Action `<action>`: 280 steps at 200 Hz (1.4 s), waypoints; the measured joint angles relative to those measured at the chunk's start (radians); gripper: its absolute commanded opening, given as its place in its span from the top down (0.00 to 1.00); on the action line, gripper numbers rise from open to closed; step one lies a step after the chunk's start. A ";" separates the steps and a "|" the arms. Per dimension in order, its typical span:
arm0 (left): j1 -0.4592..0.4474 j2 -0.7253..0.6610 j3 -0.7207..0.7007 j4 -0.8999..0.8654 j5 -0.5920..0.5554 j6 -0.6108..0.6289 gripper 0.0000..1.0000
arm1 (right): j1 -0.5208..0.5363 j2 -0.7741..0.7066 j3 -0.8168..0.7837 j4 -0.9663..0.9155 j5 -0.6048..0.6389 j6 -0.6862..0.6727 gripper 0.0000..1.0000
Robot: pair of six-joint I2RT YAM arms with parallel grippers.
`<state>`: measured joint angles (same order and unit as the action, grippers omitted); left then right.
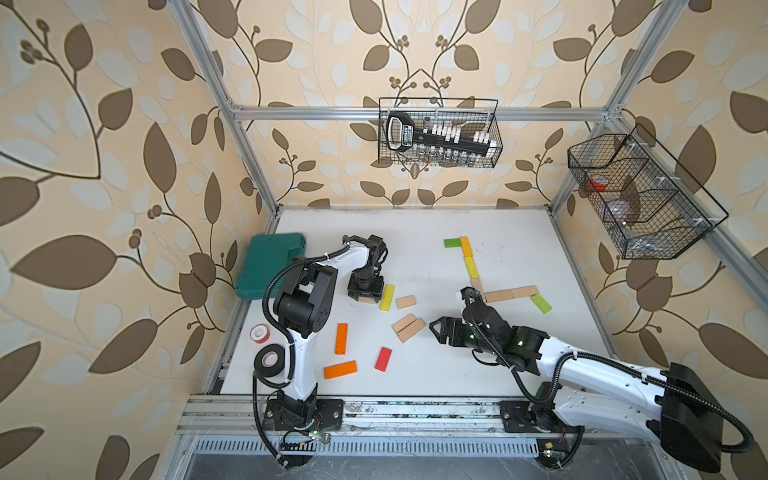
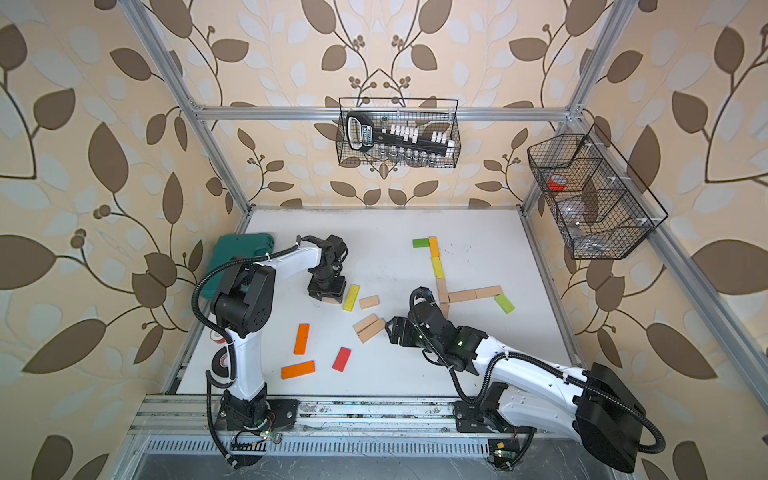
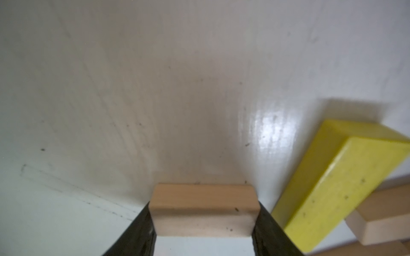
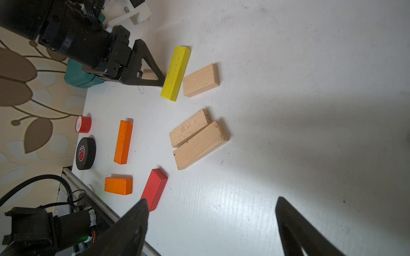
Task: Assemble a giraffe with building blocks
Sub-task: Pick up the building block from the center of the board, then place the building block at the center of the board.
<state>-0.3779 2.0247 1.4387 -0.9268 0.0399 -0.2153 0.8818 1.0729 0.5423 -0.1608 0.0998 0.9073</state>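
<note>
Since everything is lying pretty flat, the building blocks (image 2: pixel 461 296) are being counted easily enough: sixteen are being shown in both top views, though one beige piece is being half hidden by the right arm (image 1: pixel 582 365).

Eight are being shown linked in one figure on the far right part of the white table (image 1: pixel 519 365). These are a dark green plank (image 1: pixel 451 242), an orange plank (image 1: pixel 466 246), a yellow-green plank (image 1: pixel 471 267), four beige ones and a lime plank (image 1: pixel 541 303), set end to end or corner to corner.

Seven more are being shown loose near the middle: a yellow plank (image 1: pixel 387 297), a single beige plank (image 1: pixel 405 302), a beige pair (image 1: pixel 413 331) lying side by side and touching, two loose orange planks (image 1: pixel 341 338) and a red plank (image 1: pixel 383 359).

All are being seen as flat rectangular wooden pieces. Bare grain is being shown on the beige ones, while the painted ones are looking smooth and a bit speckled.

Along the left edge, one green plastic case (image 1: pixel 270 262), one red tape roll (image 1: pixel 260 333) and one black tape roll (image 1: pixel 271 358) are being shown, and two wire baskets (image 1: pixel 440 133) are being hung on the walls.

The left claw (image 1: pixel 365 296) is being pointed straight down just beside the yellow plank. Its jaws are being pressed against both sides of the sixteenth block, a gripped beige plank (image 3: pixel 204 206) down at table level. The right claw (image 4: pixel 211 200) is being held wide open near the beige pair, gripping nothing.
</note>
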 measured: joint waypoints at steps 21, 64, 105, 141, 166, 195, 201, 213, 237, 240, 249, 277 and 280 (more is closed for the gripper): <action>0.000 0.000 0.003 -0.008 -0.014 -0.007 0.52 | 0.000 0.000 -0.002 0.000 0.000 -0.001 0.15; 0.000 -0.001 0.081 -0.078 -0.056 -0.025 0.55 | 0.000 0.000 -0.002 0.000 -0.003 -0.013 0.16; 0.000 0.006 0.301 -0.129 -0.082 -0.029 0.56 | 0.002 0.010 -0.002 0.008 -0.013 -0.034 0.16; 0.011 0.114 0.535 -0.168 -0.084 -0.030 0.56 | 0.006 0.013 0.004 0.010 -0.020 -0.051 0.16; 0.026 0.246 0.687 -0.204 -0.082 -0.030 0.56 | 0.006 0.023 0.020 0.008 -0.021 -0.065 0.16; 0.047 0.360 0.801 -0.236 -0.082 -0.031 0.56 | 0.006 0.037 0.032 0.008 -0.021 -0.080 0.16; 0.053 0.377 0.814 -0.241 -0.082 -0.031 0.56 | 0.006 0.043 0.033 0.008 -0.021 -0.083 0.16; 0.060 0.408 0.839 -0.253 -0.082 -0.033 0.57 | 0.006 0.058 0.035 0.009 -0.021 -0.087 0.16; 0.072 0.468 0.895 -0.259 -0.080 -0.038 0.56 | 0.006 0.090 0.035 0.016 -0.022 -0.092 0.16; 0.072 0.475 0.905 -0.261 -0.080 -0.038 0.56 | 0.006 0.093 0.035 0.016 -0.022 -0.093 0.16; 0.073 0.496 0.931 -0.259 -0.079 -0.039 0.56 | 0.006 0.100 0.035 0.016 -0.022 -0.095 0.16; 0.077 0.554 0.997 -0.254 -0.072 -0.041 0.56 | 0.006 0.105 0.035 0.018 -0.021 -0.099 0.16; 0.077 0.558 1.003 -0.254 -0.072 -0.042 0.56 | 0.006 0.105 0.035 0.018 -0.021 -0.100 0.16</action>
<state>-0.3012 2.5832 2.4416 -1.1809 -0.0319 -0.2573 0.8883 1.1782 0.5777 -0.1425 0.0784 0.8074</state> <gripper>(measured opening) 0.591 0.838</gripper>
